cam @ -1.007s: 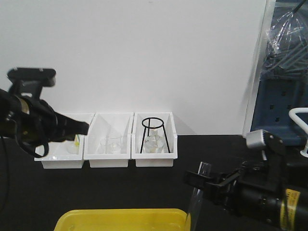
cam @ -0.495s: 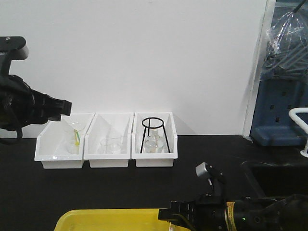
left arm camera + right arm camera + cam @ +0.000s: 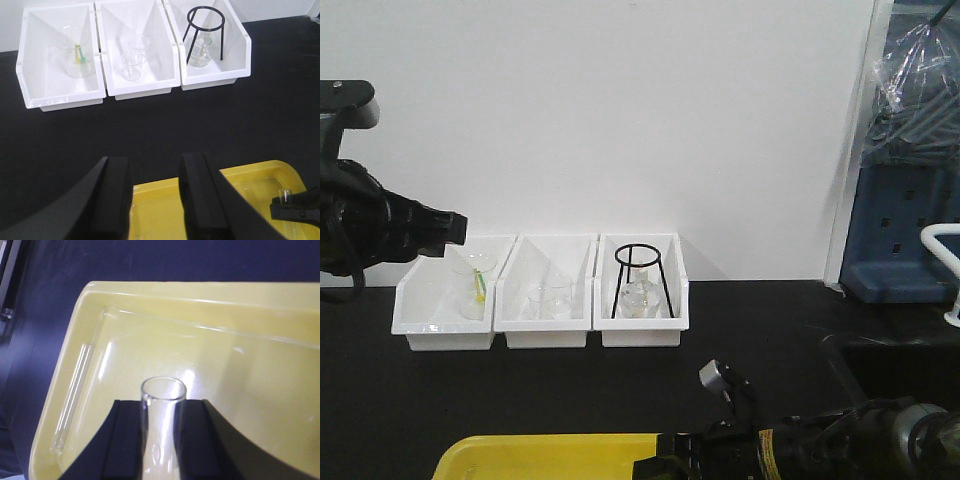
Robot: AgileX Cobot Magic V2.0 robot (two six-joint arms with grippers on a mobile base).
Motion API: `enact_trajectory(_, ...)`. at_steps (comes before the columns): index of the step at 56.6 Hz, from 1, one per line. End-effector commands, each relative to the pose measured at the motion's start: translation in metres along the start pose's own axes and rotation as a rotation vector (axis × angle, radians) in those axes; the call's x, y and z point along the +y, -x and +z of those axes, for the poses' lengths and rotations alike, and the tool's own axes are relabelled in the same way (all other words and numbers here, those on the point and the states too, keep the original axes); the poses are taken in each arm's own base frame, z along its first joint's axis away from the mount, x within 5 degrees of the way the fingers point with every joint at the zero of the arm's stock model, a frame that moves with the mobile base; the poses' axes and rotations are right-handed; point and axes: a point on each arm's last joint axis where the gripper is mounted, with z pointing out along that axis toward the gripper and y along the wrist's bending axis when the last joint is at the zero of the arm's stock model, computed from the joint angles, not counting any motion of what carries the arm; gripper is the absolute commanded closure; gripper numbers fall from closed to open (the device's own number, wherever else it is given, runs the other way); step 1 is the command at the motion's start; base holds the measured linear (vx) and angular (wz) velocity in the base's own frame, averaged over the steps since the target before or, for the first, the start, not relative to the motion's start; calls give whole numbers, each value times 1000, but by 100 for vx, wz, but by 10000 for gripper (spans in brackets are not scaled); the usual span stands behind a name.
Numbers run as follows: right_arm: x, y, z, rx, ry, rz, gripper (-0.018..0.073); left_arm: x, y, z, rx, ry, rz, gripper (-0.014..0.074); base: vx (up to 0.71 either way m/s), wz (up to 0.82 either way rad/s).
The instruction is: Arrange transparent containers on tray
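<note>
One transparent container, a clear test tube with a lipped rim, is clamped between the black fingers of my right gripper, low over the yellow tray. A second transparent container lies flat along the tray's left wall. In the left wrist view the held tube's rim shows at the right gripper's tip over the tray. My left gripper hangs open and empty above the tray's far rim. In the front view the left arm is raised at the left, and the tray sits at the bottom edge.
Three white bins line the back wall. They hold beakers, a glass with a green stick, and a black tripod stand over a flask. Blue equipment stands at the right.
My right gripper has dropped and swung left with the tube, from upright beside the tray's right end to low over the tray. The left arm rose a little a second ago, then held still.
</note>
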Motion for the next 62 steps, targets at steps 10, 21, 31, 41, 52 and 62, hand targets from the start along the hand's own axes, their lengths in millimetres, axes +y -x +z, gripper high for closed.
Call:
enact_trajectory(10,13,11,-5,-38,37,-7,470,-4,13,-22,-123,-52,-13,216,0,0)
enact_trajectory(21,8,11,-4,-45,4,-1,261,-4,13,-22,-123,-51,-13,216,0,0)
enact_trajectory(31,7,12,-4,-50,-10,-2,61,-4,13,-22,-124,-51,-13,216,0,0)
enact_trajectory(41,8,10,-4,-32,6,-14,-33,-4,13,-22,-120,-50,-13,216,0,0)
enact_trajectory(52,19,6,-7,26,83,-53,14,-3,11,-21,-101,-43,4,223,0,0)
enact_trajectory(62,37,5,-24,77,68,-176,327,-2,8,-26,-78,-36,80,316,0,0)
